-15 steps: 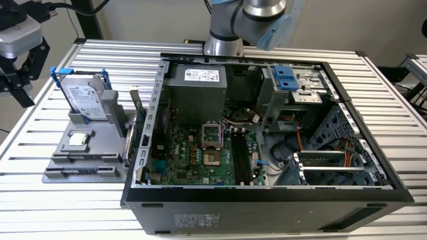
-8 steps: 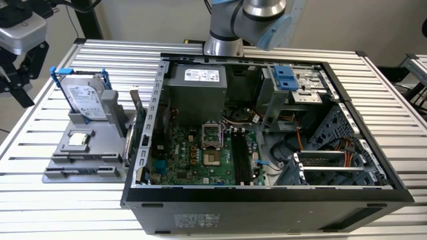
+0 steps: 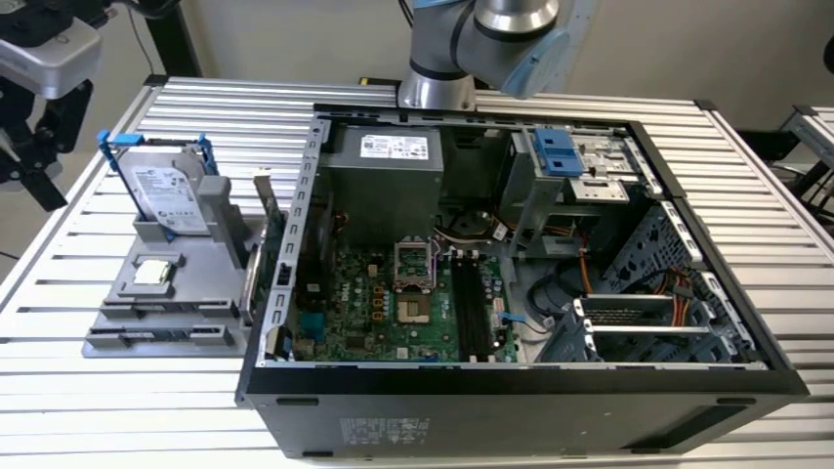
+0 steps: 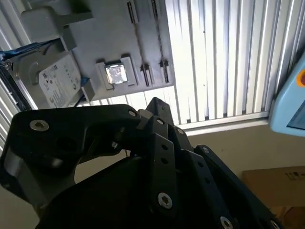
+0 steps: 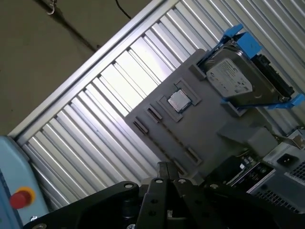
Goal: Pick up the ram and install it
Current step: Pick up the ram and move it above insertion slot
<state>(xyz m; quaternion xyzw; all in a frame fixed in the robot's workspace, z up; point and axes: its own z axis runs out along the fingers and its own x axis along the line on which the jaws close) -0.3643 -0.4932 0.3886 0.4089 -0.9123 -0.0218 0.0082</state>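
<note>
The ram is in the grey tray. My gripper (image 3: pixel 43 181) hangs high at the exterior view's far left, beyond the table's edge and apart from the grey holder tray (image 3: pixel 124 342). In both wrist views its black fingers meet at the tips, shut with nothing between them (image 4: pixel 155 103) (image 5: pixel 167 166). The tray (image 5: pixel 209 129) carries a silver hard drive with blue rails (image 3: pixel 170 191) standing upright and a small square chip (image 3: pixel 154 273). Its long narrow grooves (image 5: pixel 164 140) hold the ram sticks. The black slot strips (image 3: pixel 470 305) on the motherboard lie inside the open computer case (image 3: pixel 521 376).
The case takes up the middle and right of the slatted metal table (image 3: pixel 78 401). A thin card with a metal bracket (image 3: pixel 261 195) stands between tray and case. The arm's base (image 3: pixel 437 88) is behind the case. A pale blue box with a red button (image 5: pixel 19 198) is nearby.
</note>
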